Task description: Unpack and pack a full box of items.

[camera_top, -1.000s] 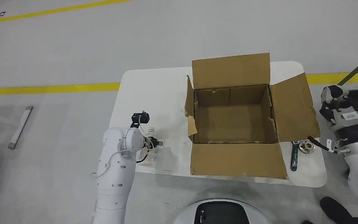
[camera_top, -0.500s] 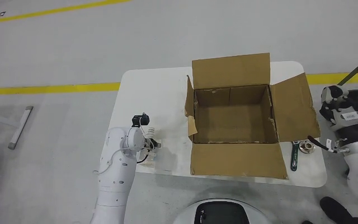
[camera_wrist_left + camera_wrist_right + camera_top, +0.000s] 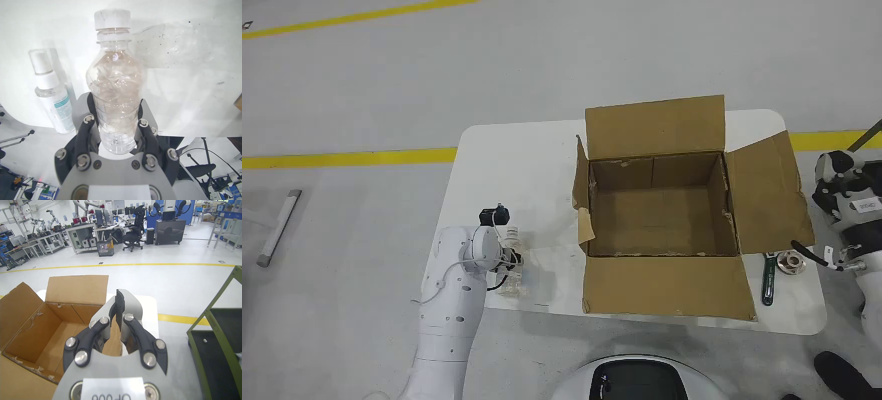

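**Cardboard box**: stands on the white counter with all four flaps folded outward, and its brown floor is bare. It lies between the two claws, well apart from the left claw and near the right one.

**Clear bottle**: held in the left claw. The two dark fingers press the ribbed lower body from either side. The white cap points away from the claw, out over the counter. Whether the bottle touches the surface cannot be told, and its contents cannot be made out.

**Spray bottle**: white with a teal label and a clear cap, it rests just beside the left claw with its base at the counter's rounded edge. It does not touch the clear bottle (upright or lying cannot be told).

**Right claw**: closed on nothing, with the black pads meeting at the tips. It hangs over the end of the counter. The open box is just ahead of it and to one side, with one upright flap beyond its fingertips.

**Wrench** and **round metal piece**: both lie on the counter just outside the box flap nearest the right arm, close to each other.

**Surroundings**: a green cart with dark shelves stands on the floor beside the right claw. A yellow floor line passes behind the counter.
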Controlling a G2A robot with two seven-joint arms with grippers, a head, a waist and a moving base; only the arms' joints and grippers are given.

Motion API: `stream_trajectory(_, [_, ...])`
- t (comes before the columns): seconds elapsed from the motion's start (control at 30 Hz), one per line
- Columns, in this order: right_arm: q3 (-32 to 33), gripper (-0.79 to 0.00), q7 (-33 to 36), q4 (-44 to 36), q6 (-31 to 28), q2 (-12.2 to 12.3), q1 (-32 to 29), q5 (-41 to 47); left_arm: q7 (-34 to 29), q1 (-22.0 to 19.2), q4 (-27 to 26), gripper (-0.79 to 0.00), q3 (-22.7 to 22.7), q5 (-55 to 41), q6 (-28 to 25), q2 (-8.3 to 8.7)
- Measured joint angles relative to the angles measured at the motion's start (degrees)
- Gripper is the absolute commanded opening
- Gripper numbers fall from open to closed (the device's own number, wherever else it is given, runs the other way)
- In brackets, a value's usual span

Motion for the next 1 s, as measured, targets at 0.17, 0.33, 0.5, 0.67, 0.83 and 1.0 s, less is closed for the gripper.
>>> stream_trajectory(0.17, [0.05,-0.785,0.18,0.03,-0.07,-0.06,0.08,-0.04,0.34,-0.37,0.86,-0.785,0.37,-0.09,0.21,0.09])
stream_trajectory(0.33, [0.28,-0.785,0.27,-0.1,-0.16,-0.11,0.07,0.08,-0.1,-0.34,-0.69,-0.785,0.38,-0.42,0.33,0.26])
stream_trajectory(0.5, [0.56,-0.785,0.3,-0.27,-0.32,-0.17,0.0,0.38,-1.47,0.53,-4.76,-0.785,-0.19,-0.88,-0.06,0.6])
stream_trajectory(0.67, [0.69,-0.785,0.21,-0.36,-0.36,-0.25,-0.09,0.76,-2.85,2.0,-9.74,-0.785,-1.31,-1.49,-0.28,1.05])
stream_trajectory(0.83, [1.68,-0.785,1.52,0.29,1.03,-0.56,0.28,7.96,-1.19,3.67,-17.77,-0.785,-4.3,-6.3,-1.12,1.43])
stream_trajectory(1.0, [5.68,-0.782,6.41,1.66,1.57,-0.61,1.68,21.17,2.49,4.1,-21.58,-0.785,-7.85,-12.63,-0.74,1.78])
